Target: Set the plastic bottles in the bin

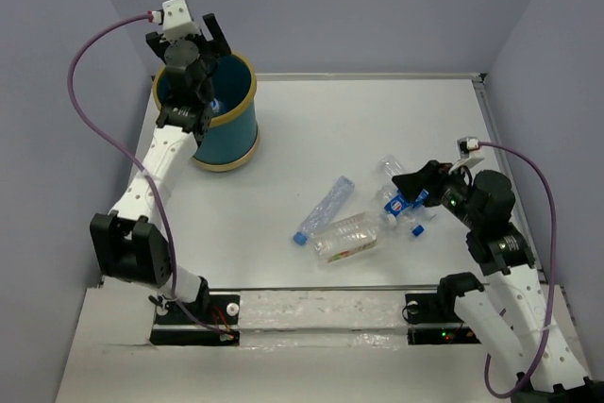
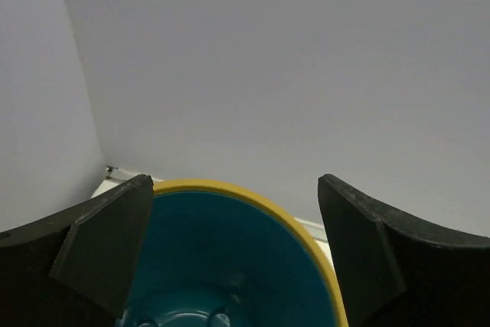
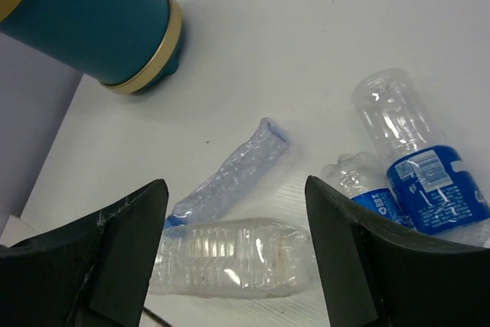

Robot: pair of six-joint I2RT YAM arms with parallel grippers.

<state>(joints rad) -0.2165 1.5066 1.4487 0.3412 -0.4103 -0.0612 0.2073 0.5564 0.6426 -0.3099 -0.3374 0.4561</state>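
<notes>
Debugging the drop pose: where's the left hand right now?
Top view, far-left corner: the left hand hangs open above the mouth of the bin; its wrist view looks down into the teal interior.

Teal, yellow-rimmed bin (image 1: 231,134) stands upright back left. Clear plastic bottles (image 1: 347,236), a couple blue-labelled, lie on their sides clustered well apart from it.

We see the bin (image 3: 92,21) as smooth teal plastic with a faint sheen and a yellow-tan band. Beyond the bin's base, the plastic bottles (image 3: 230,258) are clear, ribbed and crinkled, catching highlights; two carry glossy blue film labels (image 3: 432,189). The table (image 1: 311,129) under the bin looks matt white. The right gripper (image 3: 233,212) has matt black fingers (image 3: 122,243) with fine scratches.
</notes>
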